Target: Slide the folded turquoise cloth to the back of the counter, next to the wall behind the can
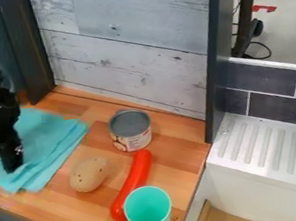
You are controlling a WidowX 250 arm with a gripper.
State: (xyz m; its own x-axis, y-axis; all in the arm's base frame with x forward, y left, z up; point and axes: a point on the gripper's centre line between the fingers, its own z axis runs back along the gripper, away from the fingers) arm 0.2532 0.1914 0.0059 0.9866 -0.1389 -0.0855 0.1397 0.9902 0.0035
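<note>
I see the black gripper (3,158) at the cloth (55,143), left of frame; I can't tell whether it's spread, closed or pinching fabric. Rightward lie the potato (89,174), can (130,130), red sausage (133,184) and, bottom centre, the cup (148,210); snagged cloth, dragged right, could bunch against the potato and roll it.

The wooden counter (182,154) is brown, with light and dark strips. A soft blue-green cloth (52,143) lies in a messy fold on it. A bumpy tan potato (89,174) sits between the cloth and a long, bent, shiny red sausage (133,180). A round metal can (130,130) with a paper label and a tall blue-green cup (149,213) stand near the sausage.
</note>
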